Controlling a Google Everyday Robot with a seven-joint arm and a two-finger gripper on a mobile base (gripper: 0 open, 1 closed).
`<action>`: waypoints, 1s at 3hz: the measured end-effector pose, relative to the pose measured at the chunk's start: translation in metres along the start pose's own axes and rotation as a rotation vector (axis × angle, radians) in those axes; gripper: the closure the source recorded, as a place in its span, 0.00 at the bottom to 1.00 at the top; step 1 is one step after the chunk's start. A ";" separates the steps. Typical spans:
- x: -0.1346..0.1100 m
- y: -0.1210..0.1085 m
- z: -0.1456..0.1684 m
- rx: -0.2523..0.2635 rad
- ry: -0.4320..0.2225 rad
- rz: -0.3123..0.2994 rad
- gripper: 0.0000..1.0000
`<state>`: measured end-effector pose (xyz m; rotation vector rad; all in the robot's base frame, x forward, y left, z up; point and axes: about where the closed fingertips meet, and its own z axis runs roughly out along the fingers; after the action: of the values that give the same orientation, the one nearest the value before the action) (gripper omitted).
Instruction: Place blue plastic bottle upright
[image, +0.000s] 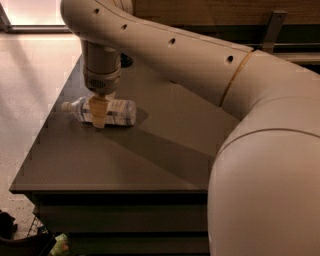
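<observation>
tool (100, 115) down over lying blue plastic bottle (121, 111), dark table (150, 165), grip unclear

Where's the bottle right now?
In the camera view, the bottle lies on its side on the table's left part, cap pointing left, with the claw at its middle.

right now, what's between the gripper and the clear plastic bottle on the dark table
Nothing: in the camera view the gripper sits over the clear plastic bottle, no gap.
</observation>
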<state>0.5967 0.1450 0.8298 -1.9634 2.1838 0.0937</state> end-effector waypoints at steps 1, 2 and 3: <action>0.000 0.000 0.002 -0.001 0.000 -0.001 0.58; -0.001 0.000 0.003 -0.002 0.001 -0.002 0.81; -0.001 0.000 0.005 -0.003 0.001 -0.003 1.00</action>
<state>0.5969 0.1471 0.8251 -1.9685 2.1828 0.0962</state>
